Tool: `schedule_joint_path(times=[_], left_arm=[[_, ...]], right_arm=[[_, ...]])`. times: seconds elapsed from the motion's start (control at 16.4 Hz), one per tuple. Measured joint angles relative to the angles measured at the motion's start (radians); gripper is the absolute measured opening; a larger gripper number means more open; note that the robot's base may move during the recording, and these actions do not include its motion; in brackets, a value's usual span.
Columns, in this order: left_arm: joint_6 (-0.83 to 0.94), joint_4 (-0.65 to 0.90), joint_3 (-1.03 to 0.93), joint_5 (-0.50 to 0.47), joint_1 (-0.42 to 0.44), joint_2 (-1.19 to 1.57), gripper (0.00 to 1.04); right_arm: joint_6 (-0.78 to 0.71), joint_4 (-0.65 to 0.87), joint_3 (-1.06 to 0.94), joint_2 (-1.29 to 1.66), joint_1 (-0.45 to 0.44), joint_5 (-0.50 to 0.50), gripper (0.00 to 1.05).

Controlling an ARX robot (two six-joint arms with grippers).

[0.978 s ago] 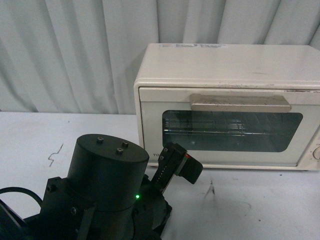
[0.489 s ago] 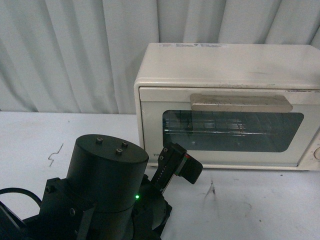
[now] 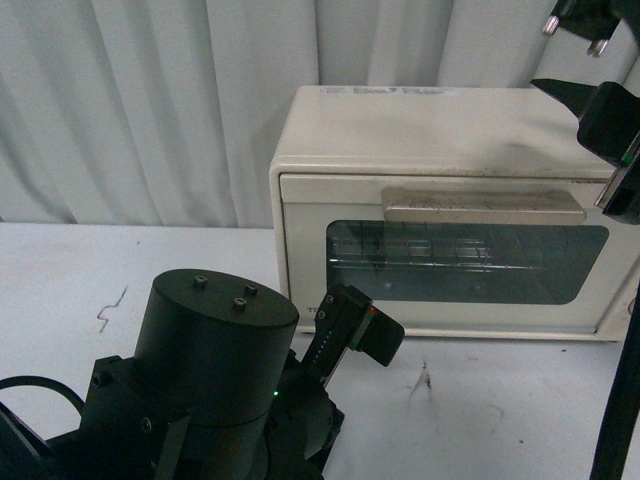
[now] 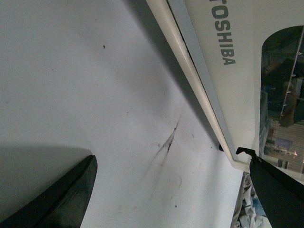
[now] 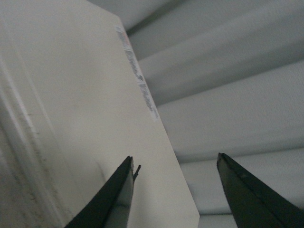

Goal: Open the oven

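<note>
My left end effector (image 4: 171, 159) has its two black fingers (image 4: 57, 199) wide apart and holds nothing. It hovers low over the pale grey counter (image 4: 71, 85), just in front of the lower left corner of the small boxy cream-white Toshiba toaster oven (image 3: 440, 130). My right end effector (image 5: 175, 156) also has its fingers apart and empty, and it is high, above the right end of the oven's flat top. The oven stands at the back edge of the counter, toward the right side, close to the pale pleated curtain (image 3: 150, 100). Its glass-windowed door (image 3: 465, 262) is closed, with the beige bar handle (image 3: 480, 205) along its top. Neither end effector touches the handle.
</note>
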Motion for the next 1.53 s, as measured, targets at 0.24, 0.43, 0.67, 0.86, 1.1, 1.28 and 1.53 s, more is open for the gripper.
schedule_joint_path(times=[0.24,0.43,0.67,0.86,1.1,1.28,1.53], left_arm=[[-0.001,-0.001,0.000,-0.001,0.000,0.000,0.98],[-0.001,-0.002,0.000,-0.003,0.000,0.000,0.98],[0.000,-0.003,0.000,-0.003,0.000,0.000,0.98],[0.000,-0.003,0.000,-0.004,0.002,0.000,0.98],[0.000,-0.003,0.000,-0.004,0.002,0.000,0.98],[0.000,-0.003,0.000,-0.005,0.002,0.000,0.98],[0.000,-0.004,0.000,-0.006,0.006,0.000,0.98]], right_arm=[[-0.185,-0.097,-0.015,-0.006,0.011,-0.063,0.19],[-0.261,-0.157,-0.026,-0.013,0.011,-0.087,0.02],[-0.294,-0.233,-0.050,-0.022,0.011,-0.099,0.02],[-0.300,-0.230,-0.058,-0.017,0.009,-0.103,0.02],[-0.301,-0.232,-0.045,0.027,-0.032,-0.117,0.02],[-0.300,-0.237,-0.032,0.054,-0.052,-0.130,0.02],[-0.240,-0.306,-0.022,0.041,-0.057,-0.159,0.02]])
